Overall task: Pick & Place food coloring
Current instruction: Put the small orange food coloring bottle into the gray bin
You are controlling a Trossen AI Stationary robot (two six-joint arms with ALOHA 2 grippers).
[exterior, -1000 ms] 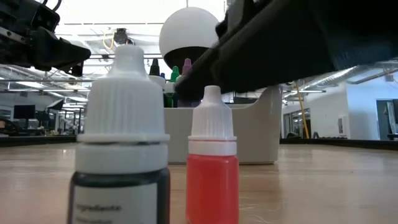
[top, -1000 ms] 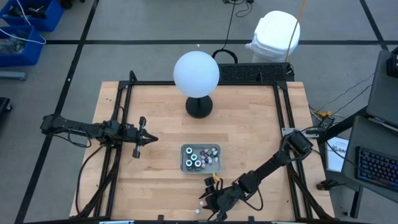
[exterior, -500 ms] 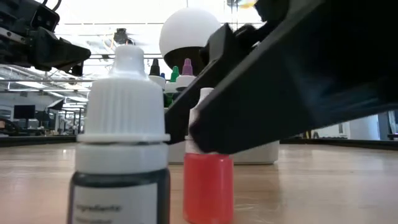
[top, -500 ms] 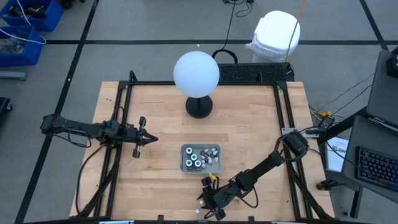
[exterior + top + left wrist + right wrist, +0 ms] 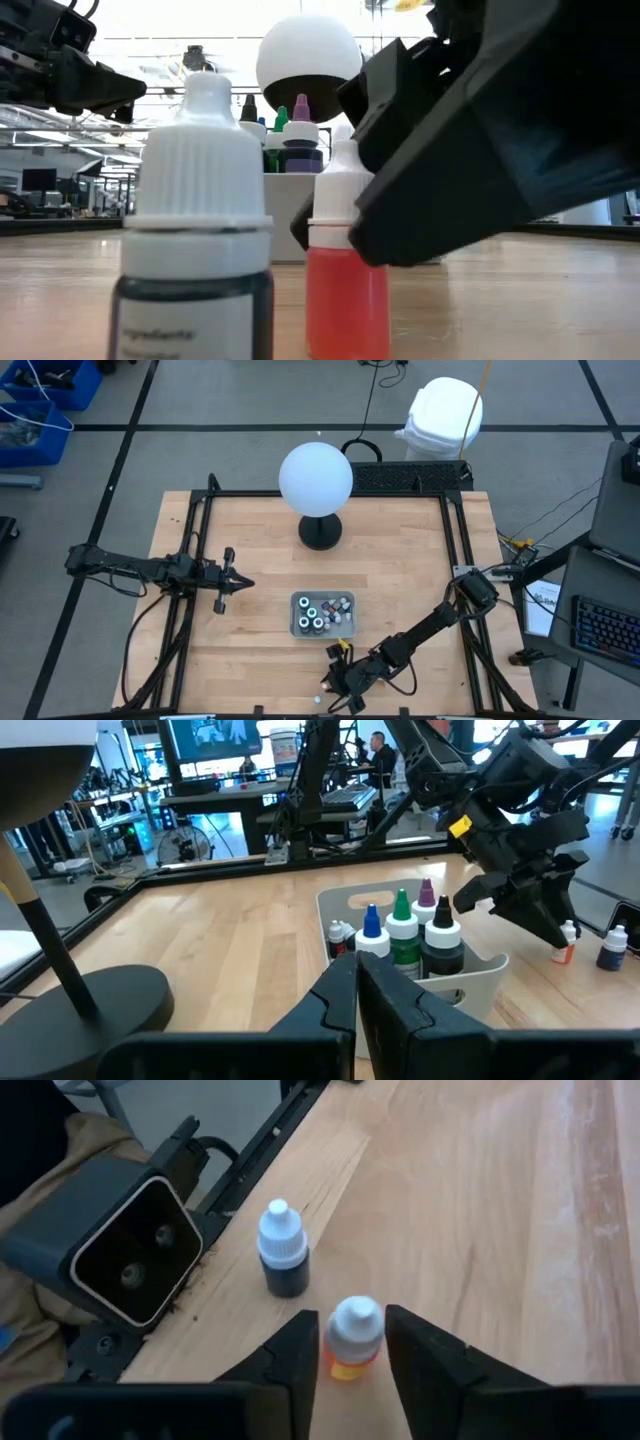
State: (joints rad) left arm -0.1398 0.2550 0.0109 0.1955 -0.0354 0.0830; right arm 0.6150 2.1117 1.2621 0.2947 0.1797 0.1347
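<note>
A small orange food coloring bottle (image 5: 354, 1342) with a white cap stands near the table's near edge. My right gripper (image 5: 352, 1355) is closing on it. It shows red (image 5: 335, 300) in the low view. A dark bottle (image 5: 283, 1262) with a white cap stands next to it, free, on its base. Several more bottles stand in the grey tray (image 5: 297, 614) at mid-table. My left gripper (image 5: 240, 585) waits shut at the table's left, pointing level at the tray. My right gripper has the orange bottle between its two open fingers, at the cap and shoulder (image 5: 340, 1350). The fingers (image 5: 300, 1365) slant down from the table's right. The bottle stays upright with its base on the table.
A white globe lamp (image 5: 316, 478) on a black base (image 5: 320, 532) stands at the far middle. The low camera's housing (image 5: 120, 1255) sits at the near edge beside the dark bottle. Black frame rails (image 5: 195, 550) run along the table's sides.
My right gripper has come down, from above the orange bottle to around it. The bottle stays upright on the table.
</note>
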